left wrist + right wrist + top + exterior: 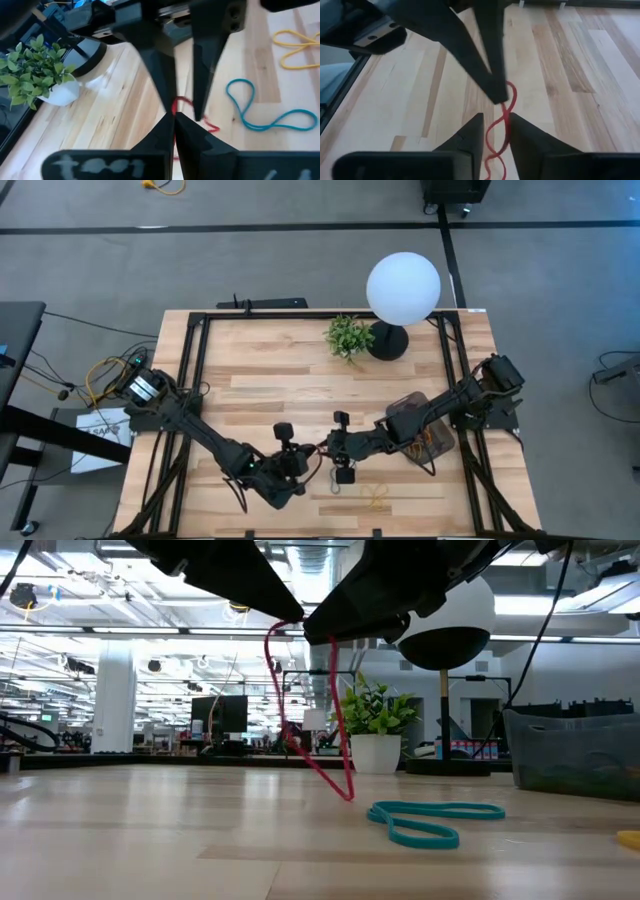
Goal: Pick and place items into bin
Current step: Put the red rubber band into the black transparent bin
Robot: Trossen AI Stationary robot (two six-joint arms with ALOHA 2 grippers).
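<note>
A red rubber band [176, 106] hangs between both grippers near the table's near edge. My left gripper [174, 120] is shut on it. My right gripper [496, 131] is open, one finger on either side of the red band [506, 112]; whether they touch it I cannot tell. A teal band [435, 820] and a yellow band [375, 498] lie flat on the table close by. The dark grey bin [420, 425] stands to the right, under the right arm, with several bands inside. My left gripper pinches the red band's upper end [507, 94] between its two fingertips, slanting down from the table's left. The band hangs below the fingers in a slack twisted loop [318, 730]. Its lower end [348, 795] hangs above the table top.
A small green plant [348, 337] in a white pot and a black lamp base [388, 340] with a white globe stand at the far edge. The bin [575, 755] is right of the grippers. Bare wood lies on the table's left half.
</note>
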